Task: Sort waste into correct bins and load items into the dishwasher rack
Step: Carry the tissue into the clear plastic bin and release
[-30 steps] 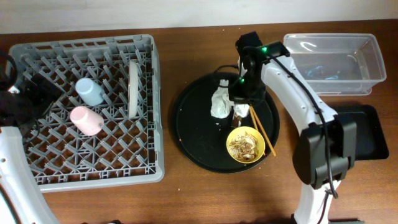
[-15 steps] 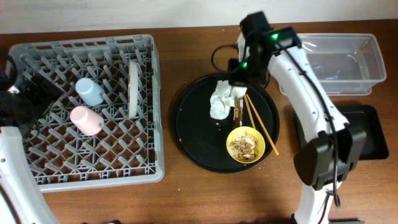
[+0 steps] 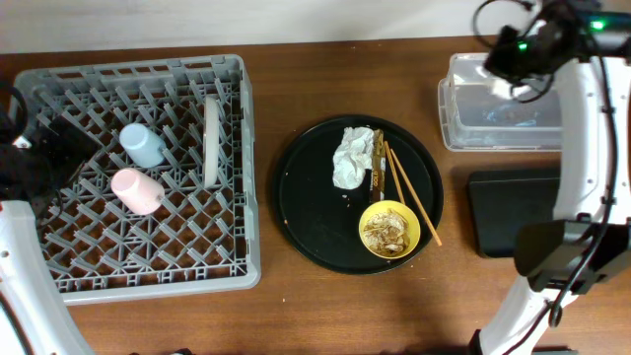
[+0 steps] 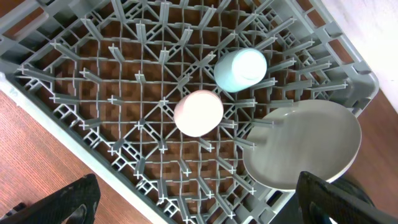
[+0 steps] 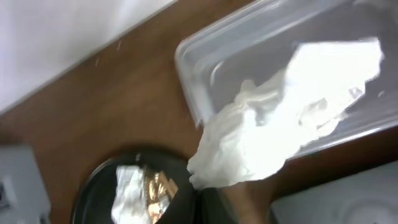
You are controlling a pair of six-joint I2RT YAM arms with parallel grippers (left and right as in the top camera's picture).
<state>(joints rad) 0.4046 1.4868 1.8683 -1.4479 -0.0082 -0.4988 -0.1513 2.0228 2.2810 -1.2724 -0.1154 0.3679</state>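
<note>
The right tool (image 3: pixel 515 61) pinches a crumpled napkin (image 5: pixel 280 118) over the clear tub (image 3: pixel 473 133). In the wrist view the napkin's long axis slants from upper right to lower left. The left tool (image 4: pixel 199 204) is spread above the rack (image 4: pixel 124 81).

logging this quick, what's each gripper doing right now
Left gripper: open, empty, above the dishwasher rack.
Right gripper: closed on a crumpled white napkin, over the clear tub.
</note>
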